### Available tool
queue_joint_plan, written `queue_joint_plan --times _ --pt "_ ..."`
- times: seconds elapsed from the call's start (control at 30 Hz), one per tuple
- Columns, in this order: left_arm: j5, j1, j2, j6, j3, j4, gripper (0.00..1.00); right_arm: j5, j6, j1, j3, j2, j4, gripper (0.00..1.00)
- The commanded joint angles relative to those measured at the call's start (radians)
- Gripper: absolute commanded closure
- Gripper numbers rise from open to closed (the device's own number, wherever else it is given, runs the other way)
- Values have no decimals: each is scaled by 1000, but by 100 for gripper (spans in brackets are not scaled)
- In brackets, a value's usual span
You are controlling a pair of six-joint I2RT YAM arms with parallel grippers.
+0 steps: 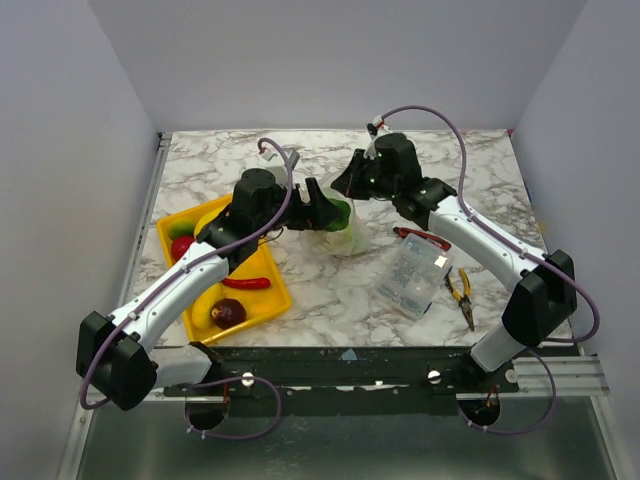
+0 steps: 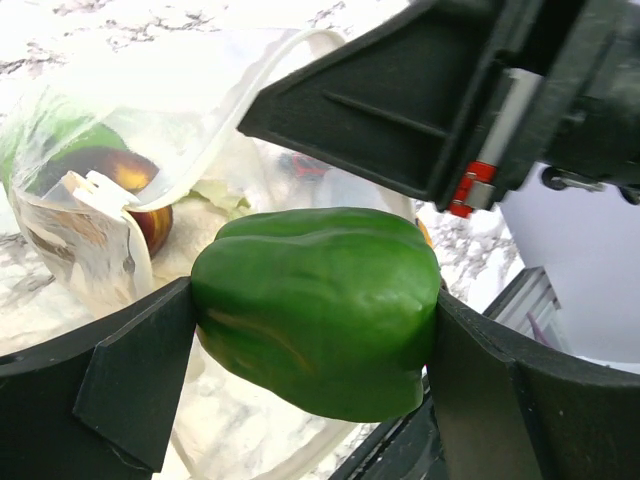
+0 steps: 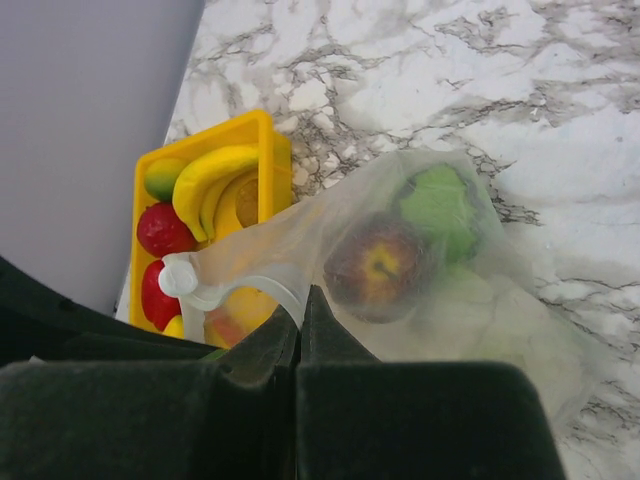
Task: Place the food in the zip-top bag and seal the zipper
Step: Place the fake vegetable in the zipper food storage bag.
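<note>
My left gripper is shut on the green pepper and holds it over the open mouth of the clear bag. In the top view the pepper overlaps the bag's mouth. My right gripper is shut on the bag's whitish zipper strip and holds the mouth edge up. Inside the bag lie a dark red fruit, a green ball and a whitish piece. Banana, red fruits and a red chili lie in the yellow tray.
The yellow tray stands at the left of the marble table, under my left arm. A clear plastic box, yellow-handled pliers and a red-handled tool lie right of the bag, under my right arm.
</note>
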Motion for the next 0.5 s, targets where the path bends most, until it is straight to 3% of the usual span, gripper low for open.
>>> queue_joint_plan --times 0.0,0.27,0.47 --pt "-6 -3 27 41 22 -32 31 -44 38 -3 -34 -52 100 99" --pt "18 -2 34 37 -10 -22 2 -48 49 -4 -43 -41 112 100" --pt "10 -2 33 72 34 -99 2 -40 44 -5 -41 -31 113 99"
